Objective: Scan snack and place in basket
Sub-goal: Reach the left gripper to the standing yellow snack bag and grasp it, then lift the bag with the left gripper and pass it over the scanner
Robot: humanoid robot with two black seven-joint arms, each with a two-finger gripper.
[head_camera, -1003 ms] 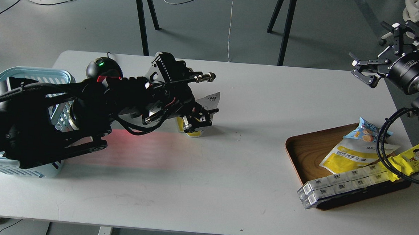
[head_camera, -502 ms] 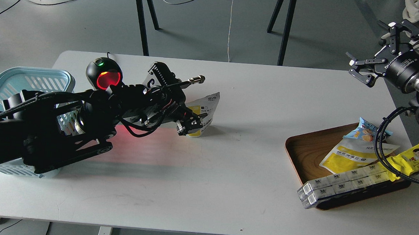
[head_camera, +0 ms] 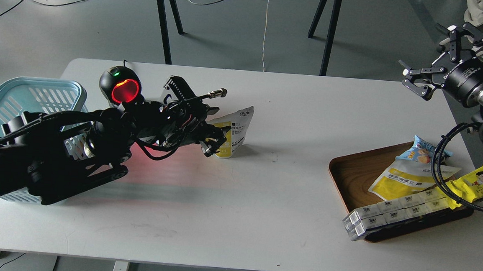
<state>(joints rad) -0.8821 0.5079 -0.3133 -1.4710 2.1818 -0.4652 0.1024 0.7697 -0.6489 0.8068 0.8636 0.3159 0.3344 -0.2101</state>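
Standing at the table's middle-left, the snack [head_camera: 234, 129] sits upright on its yellow base, its white printed face turned toward the right of the frame. The left gripper [head_camera: 215, 139] is right against the pouch's left side, but its dark fingers blur into one another from here, so I cannot tell whether they pinch the pouch or have let go. A second ago that gripper lay over the pouch and hid most of it; now the arm has come down lower at the pouch's side and far more of the white face shows, while the pouch itself has barely shifted on the table. The scanner [head_camera: 120, 88], a black dome in the upper left of the table, shows its whole red window now, where the arm covered it a second ago, and a red glow spreads over the tabletop beneath the arm. To my eye the scan is still to come, and the drop is not yet done. The basket [head_camera: 39, 87] waits at the far left edge, partly behind the arm. Off in the upper right corner the right gripper [head_camera: 432, 63] hangs above the table with its fingers spread wide, holding nothing, well apart from the wooden tray [head_camera: 350, 175] of other packets below it.
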